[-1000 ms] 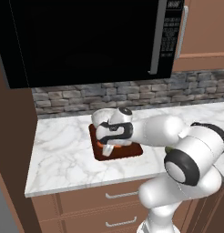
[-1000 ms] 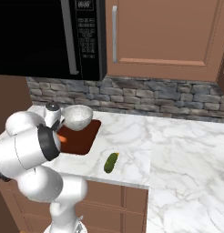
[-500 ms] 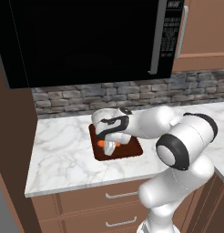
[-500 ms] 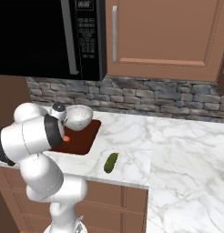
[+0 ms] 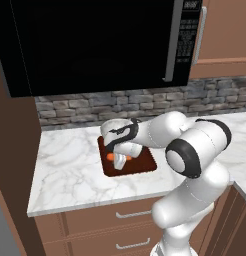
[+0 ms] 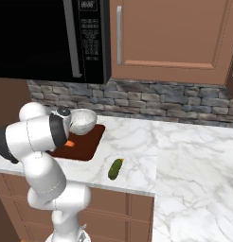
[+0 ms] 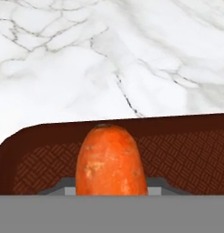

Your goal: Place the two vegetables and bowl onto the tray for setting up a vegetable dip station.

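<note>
My gripper (image 5: 118, 159) is low over the front left part of the dark reddish-brown tray (image 5: 145, 164), shut on the orange carrot (image 5: 111, 157). The hand view has the carrot (image 7: 111, 159) close up between the jaws, just above the tray's (image 7: 186, 154) ribbed floor and near its rim. From the right base view an end of the carrot (image 6: 69, 143) peeks out beside my arm. The speckled white-grey bowl (image 6: 83, 120) stands on the back part of the tray (image 6: 87, 144). The short dark green cucumber (image 6: 115, 168) lies on the marble counter, right of the tray.
A black microwave (image 5: 95, 45) hangs over the counter, with a stone backsplash (image 6: 161, 101) behind. The counter's front edge (image 5: 95, 200) is close to the tray. Open marble (image 6: 194, 151) stretches to the right of the cucumber.
The hand has stayed over the tray with the carrot, and the arm's elbow has risen a little. The bowl and cucumber have stayed put.
</note>
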